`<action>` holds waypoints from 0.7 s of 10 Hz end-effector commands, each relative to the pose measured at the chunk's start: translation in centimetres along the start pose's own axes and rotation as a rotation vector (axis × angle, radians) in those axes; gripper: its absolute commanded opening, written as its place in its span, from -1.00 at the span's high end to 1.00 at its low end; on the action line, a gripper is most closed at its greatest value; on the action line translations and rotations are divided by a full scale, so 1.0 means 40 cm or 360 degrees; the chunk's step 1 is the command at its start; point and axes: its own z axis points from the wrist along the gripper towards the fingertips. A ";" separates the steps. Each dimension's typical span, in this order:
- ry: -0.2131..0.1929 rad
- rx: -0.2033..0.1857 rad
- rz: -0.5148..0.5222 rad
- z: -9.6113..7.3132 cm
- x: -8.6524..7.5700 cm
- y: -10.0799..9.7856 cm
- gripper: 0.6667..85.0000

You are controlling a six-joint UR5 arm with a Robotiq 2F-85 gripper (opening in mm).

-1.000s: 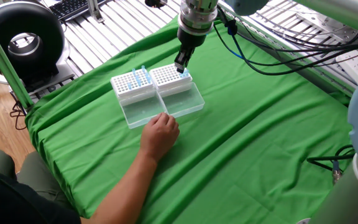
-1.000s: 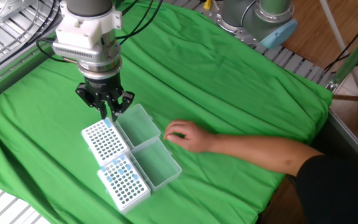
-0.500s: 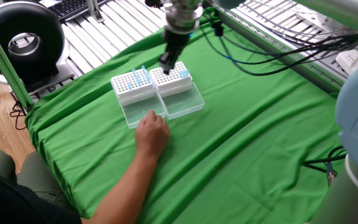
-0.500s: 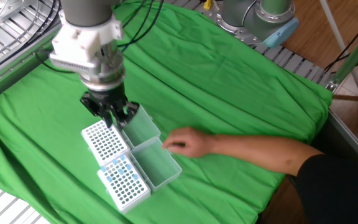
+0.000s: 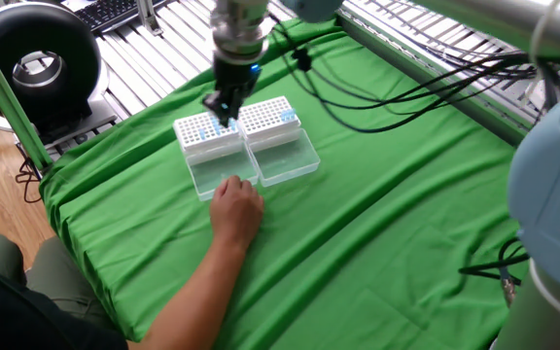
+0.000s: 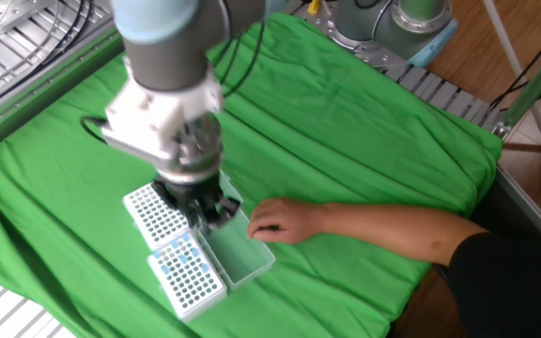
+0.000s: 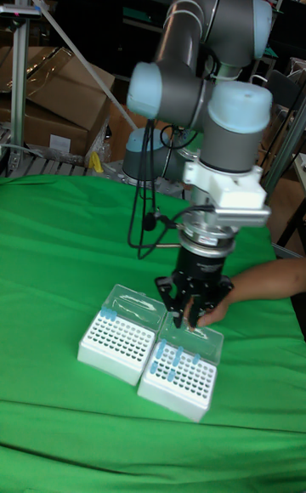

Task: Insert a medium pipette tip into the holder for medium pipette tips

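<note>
We found the gripper [image 7: 189, 316] poised over the holder for medium pipette tips [image 7: 179, 380]; whether it gripped a tip, we could not tell. We judged a plumb descent onto one hole best.

We're seeing bright, even overhead light across both fixed views, the green cloth [image 5: 377, 194] vivid, shadows soft in its folds. The arm [image 6: 162, 84] smears with motion blur in the other fixed view. The tall view runs dimmer, background dark, arm slightly soft, clear lids [image 7: 136, 302] catching faint glare.
</note>
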 end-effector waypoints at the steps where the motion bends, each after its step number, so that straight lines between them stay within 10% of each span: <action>1: -0.0032 -0.0005 0.0093 0.031 -0.044 0.064 0.31; 7: -0.0061 0.0028 0.0133 0.072 -0.086 0.080 0.34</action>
